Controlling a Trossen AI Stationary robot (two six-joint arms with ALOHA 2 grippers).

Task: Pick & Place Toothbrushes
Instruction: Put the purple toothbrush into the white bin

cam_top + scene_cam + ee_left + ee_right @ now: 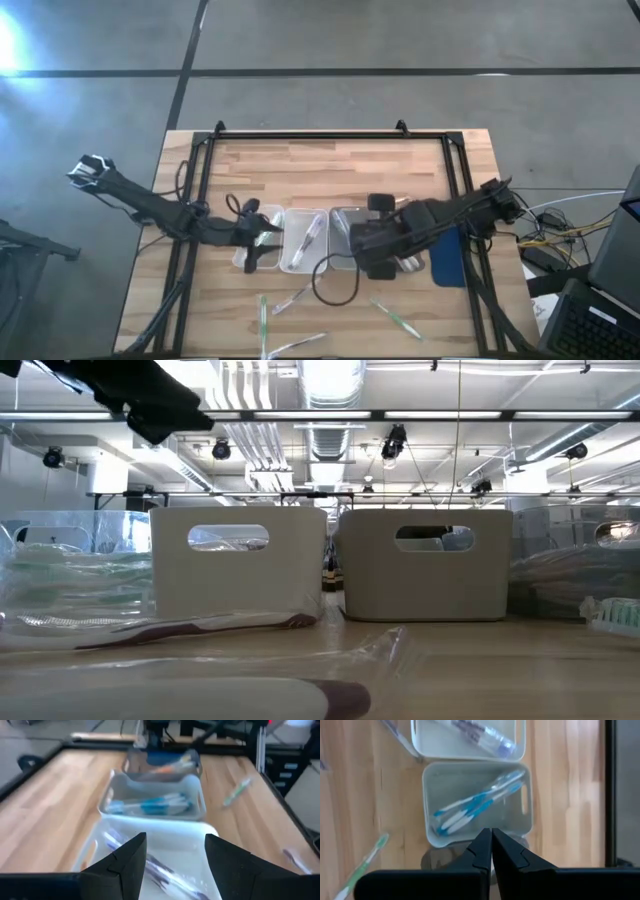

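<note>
Four trays stand in a row mid-table. The left tray (250,245) holds green toothbrushes, the second purple ones, the third blue ones (475,807), and the right tray (162,762) orange-red ones. More toothbrushes lie loose on the wood, among them green ones (263,315) (395,318) near the front edge. My left gripper (175,862) hovers open over the left tray, touching nothing. My right gripper (491,845) is shut and empty above the right tray, which it partly hides.
A black frame (330,135) borders the tabletop. A blue flat object (447,258) lies right of the trays under my right arm. A loose cable loop (335,280) hangs from my right gripper. Wrapped toothbrushes (200,625) lie close before the low camera.
</note>
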